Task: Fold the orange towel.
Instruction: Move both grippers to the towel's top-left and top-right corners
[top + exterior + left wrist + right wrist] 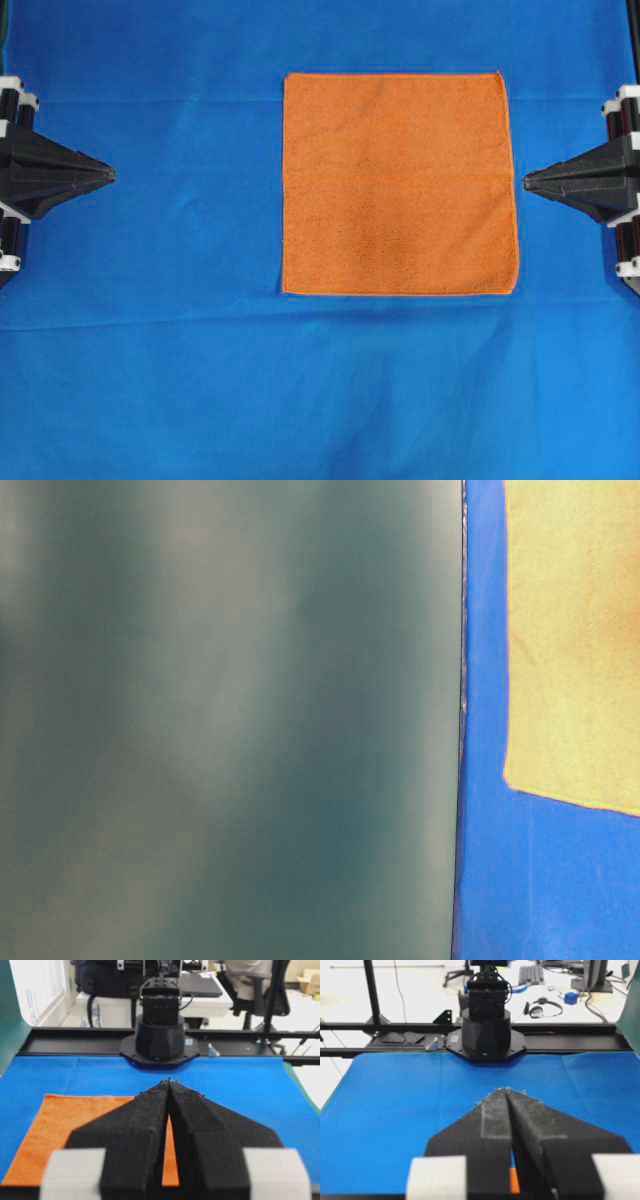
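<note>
orange towel (400,184) flat, unfolded on blue cloth (180,380), left gripper (108,175) closed, empty, right gripper (530,181) closed, empty, both off towel

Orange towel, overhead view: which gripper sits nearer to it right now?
Right. The right gripper points at the orange towel from just off its right edge, not touching. The left gripper sits far off the towel's left edge, across open blue cloth.

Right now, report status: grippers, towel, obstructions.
Left gripper shut, right gripper shut, both empty, off the cloth. Orange towel flat, unfolded, nearer the right gripper. Nothing on it.
</note>
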Available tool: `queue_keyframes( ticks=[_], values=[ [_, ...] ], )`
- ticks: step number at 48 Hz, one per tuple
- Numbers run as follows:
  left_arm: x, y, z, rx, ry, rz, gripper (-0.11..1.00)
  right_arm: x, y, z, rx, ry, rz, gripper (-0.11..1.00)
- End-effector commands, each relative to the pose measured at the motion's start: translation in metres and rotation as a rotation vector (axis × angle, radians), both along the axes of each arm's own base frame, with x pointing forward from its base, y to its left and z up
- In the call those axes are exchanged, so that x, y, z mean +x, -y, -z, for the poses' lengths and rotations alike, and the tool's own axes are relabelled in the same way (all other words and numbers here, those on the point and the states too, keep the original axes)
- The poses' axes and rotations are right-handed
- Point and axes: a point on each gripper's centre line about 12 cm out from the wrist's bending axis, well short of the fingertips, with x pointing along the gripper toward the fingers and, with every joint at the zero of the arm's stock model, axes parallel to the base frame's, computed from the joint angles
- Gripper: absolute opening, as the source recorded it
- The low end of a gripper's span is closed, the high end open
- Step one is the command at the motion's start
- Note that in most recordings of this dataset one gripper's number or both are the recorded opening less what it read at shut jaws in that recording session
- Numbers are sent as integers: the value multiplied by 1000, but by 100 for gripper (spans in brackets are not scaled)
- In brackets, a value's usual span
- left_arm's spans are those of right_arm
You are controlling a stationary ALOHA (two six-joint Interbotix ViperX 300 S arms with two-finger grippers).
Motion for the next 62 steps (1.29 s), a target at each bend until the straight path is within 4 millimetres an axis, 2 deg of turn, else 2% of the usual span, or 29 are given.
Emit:
queue_keyframes(
  ticks=[1,15,30,34,36,43,47,49,62],
  values=[
    [6,-3,0,-27,-17,-15,0,2,2,-12,18,32,10,0],
    [24,-24,13,-32,-68,-109,0,-1,35,-1,111,-94,176,0],
    [51,-62,32,-51,-121,-251,2,-9,88,33,213,-274,446,1],
    [63,-75,38,-59,-146,-288,15,-12,103,47,248,-334,517,1],
    [69,-81,42,-65,-163,-302,24,-13,111,56,265,-371,556,7],
    [96,-105,59,-91,-236,-354,69,-16,136,80,309,-474,652,49],
    [113,-123,76,-105,-294,-386,88,-16,147,96,323,-541,686,63],
    [120,-129,84,-111,-317,-397,91,-15,152,102,329,-570,696,63],
    [159,-167,137,-145,-440,-447,89,-3,180,147,341,-709,725,60]
  ],
)
